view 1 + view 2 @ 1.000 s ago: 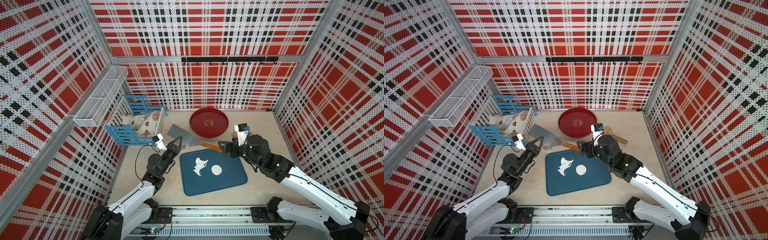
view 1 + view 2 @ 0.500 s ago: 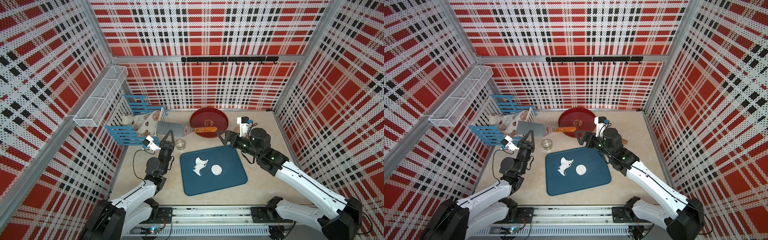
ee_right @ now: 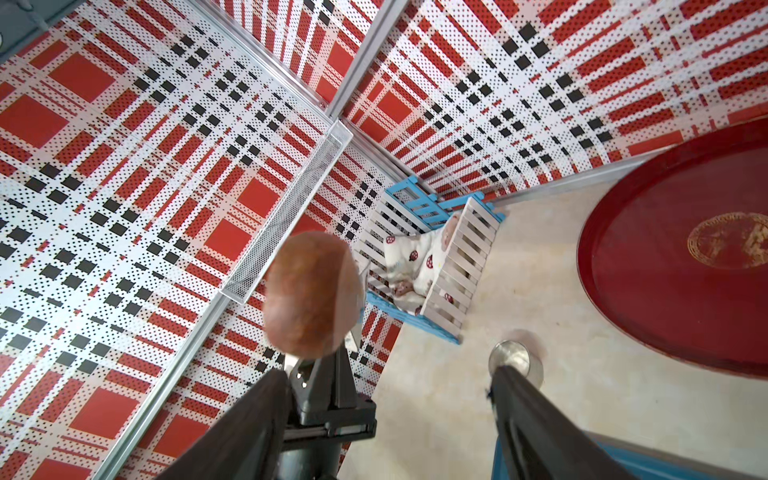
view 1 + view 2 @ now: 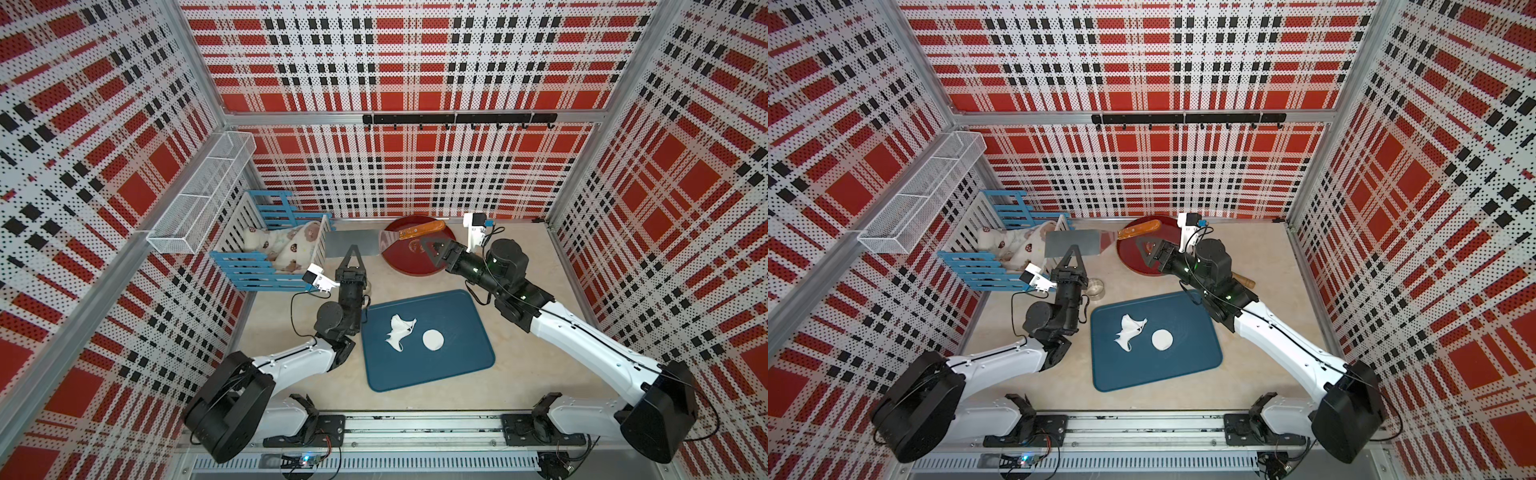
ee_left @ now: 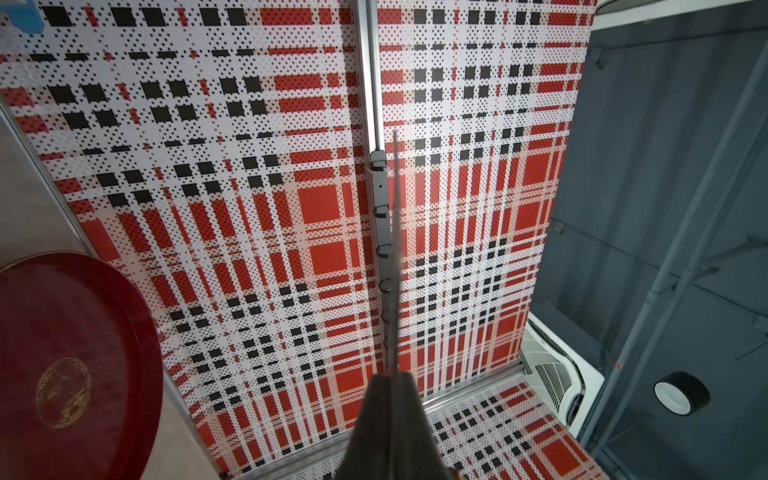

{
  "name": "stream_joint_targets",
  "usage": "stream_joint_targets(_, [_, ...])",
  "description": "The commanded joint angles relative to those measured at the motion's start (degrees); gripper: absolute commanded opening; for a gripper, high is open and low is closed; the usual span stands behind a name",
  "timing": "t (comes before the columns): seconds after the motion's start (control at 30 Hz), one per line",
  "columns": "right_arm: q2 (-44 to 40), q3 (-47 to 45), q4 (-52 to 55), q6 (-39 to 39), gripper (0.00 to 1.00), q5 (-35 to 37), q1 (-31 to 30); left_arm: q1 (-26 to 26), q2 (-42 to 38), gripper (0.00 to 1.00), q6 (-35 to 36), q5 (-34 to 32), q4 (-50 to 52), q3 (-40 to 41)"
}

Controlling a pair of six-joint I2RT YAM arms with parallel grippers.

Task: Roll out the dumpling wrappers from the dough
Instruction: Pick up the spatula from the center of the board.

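I see my right gripper (image 3: 388,374) spread wide, a blurred brown handle (image 3: 311,295) just past one finger, the ring (image 3: 511,357) at the other's tip, plate (image 3: 685,270) beyond.

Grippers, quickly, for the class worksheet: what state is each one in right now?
Left gripper: shut on the scraper, by its blade.
Right gripper: open, holding nothing, near the scraper's wooden handle.
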State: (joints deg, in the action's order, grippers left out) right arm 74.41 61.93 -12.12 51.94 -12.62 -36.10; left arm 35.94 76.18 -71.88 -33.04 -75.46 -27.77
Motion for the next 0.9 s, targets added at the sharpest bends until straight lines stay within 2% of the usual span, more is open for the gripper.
stream_joint_targets(0.0, [1.9, 3.3, -3.4, -1.7, 0.82, 2.1, -0.1, 1.9, 2.6, 0.00, 0.1, -5.5, -7.3, -3.2])
stream_joint_targets(0.27, [5.6, 7.4, -6.4, -3.5, 0.78, 5.5, -0.1, 4.8, 8.7, 0.00, 0.1, -8.5, -13.2, -7.3])
stream_joint_targets(0.5, [8.9, 11.4, -6.5, -2.4, 0.71, 5.9, -0.1, 6.8, 9.8, 0.00, 1.6, -9.1, -13.8, -8.5])
stream_joint_targets(0.6, [9.9, 12.0, -8.1, -1.1, 0.63, 5.0, -0.2, 7.3, 10.0, 0.00, 2.0, -9.5, -14.1, -8.5])
stream_joint_targets(0.73, [10.6, 12.3, -9.2, -0.7, 0.46, 4.0, -0.1, 7.6, 11.0, 0.00, 1.7, -9.5, -14.6, -8.5])
stream_joint_targets(0.87, [10.3, 12.1, -9.0, -1.0, 0.20, 3.9, -0.1, 7.9, 12.1, 0.00, 1.8, -9.7, -15.7, -8.8])
